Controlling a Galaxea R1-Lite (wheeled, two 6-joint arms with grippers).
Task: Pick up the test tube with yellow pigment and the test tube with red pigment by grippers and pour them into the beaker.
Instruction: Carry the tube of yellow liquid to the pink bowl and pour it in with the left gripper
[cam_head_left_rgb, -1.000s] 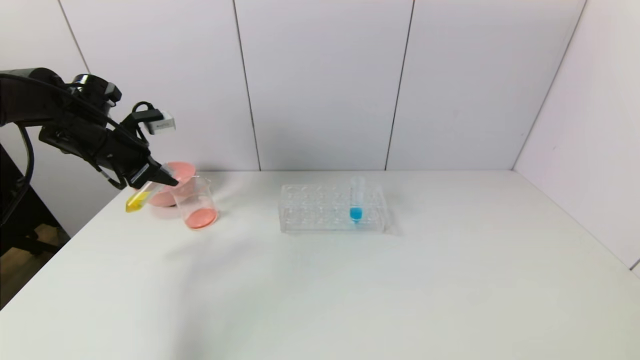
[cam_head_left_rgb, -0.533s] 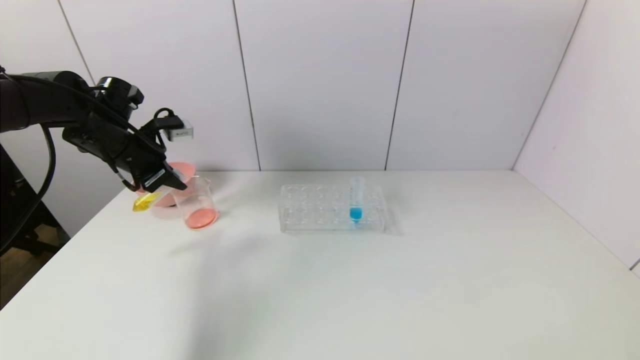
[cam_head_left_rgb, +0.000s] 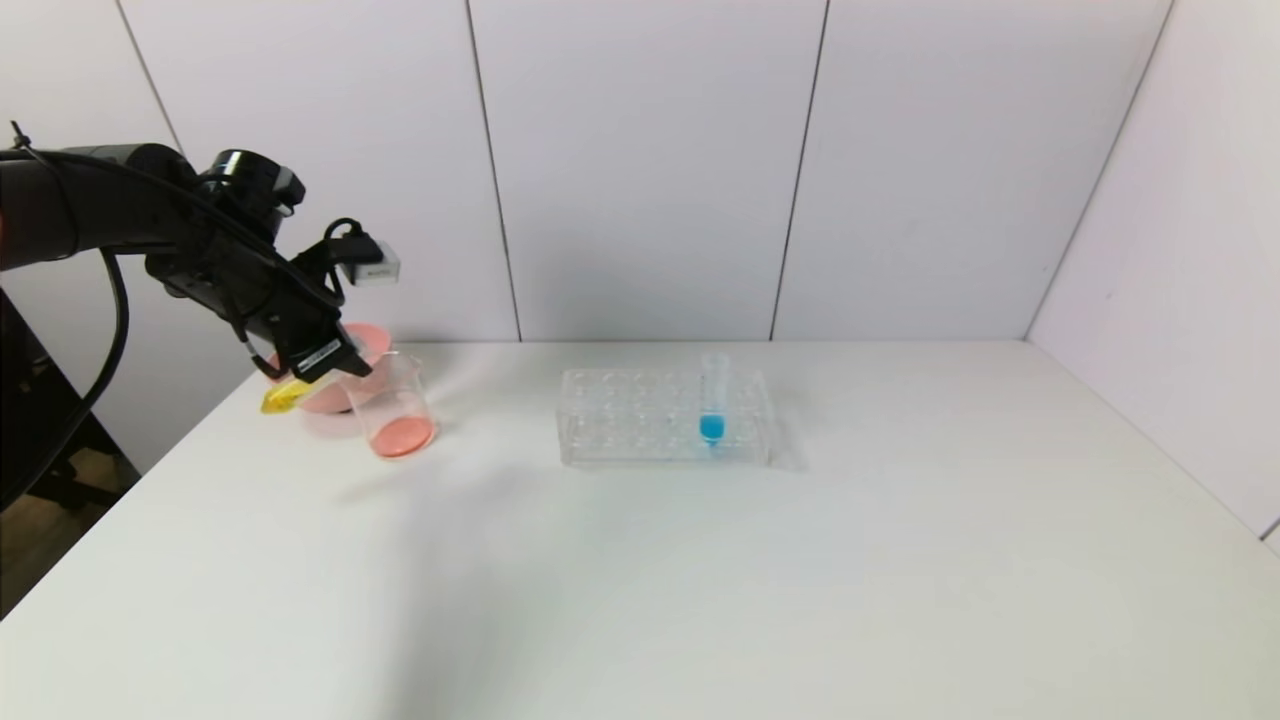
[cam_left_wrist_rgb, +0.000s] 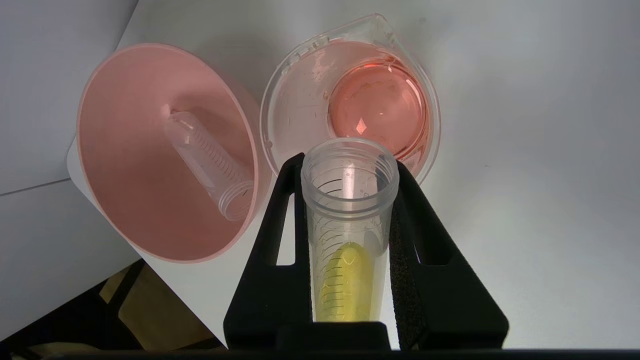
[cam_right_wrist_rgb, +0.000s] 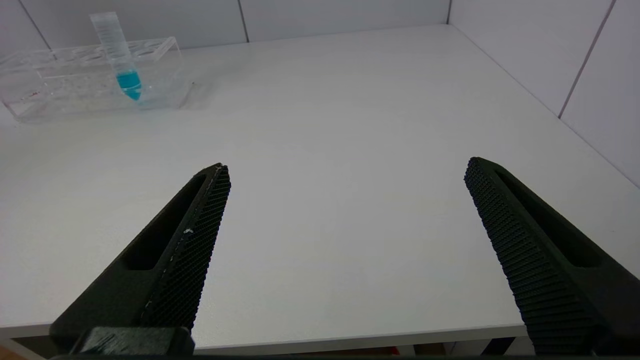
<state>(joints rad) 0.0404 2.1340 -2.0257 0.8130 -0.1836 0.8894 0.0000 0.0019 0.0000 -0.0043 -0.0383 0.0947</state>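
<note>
Item: my left gripper (cam_head_left_rgb: 345, 365), frame left, jaws pinching the test tube with yellow pigment (cam_left_wrist_rgb: 348, 235) above the beaker (cam_head_left_rgb: 392, 405). Right gripper (cam_right_wrist_rgb: 345, 225): jaws spread.

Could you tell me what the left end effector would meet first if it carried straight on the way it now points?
Most likely the beaker: the left end effector, shut on the test tube with yellow pigment, holds the tube's open mouth up by its near rim. The pink bowl lies to one side. Depth is uncertain.

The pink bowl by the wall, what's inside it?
Inside the pink bowl lies one clear, empty-looking test tube on its side. The head camera cannot show this: the left hand covers the bowl there.
</note>
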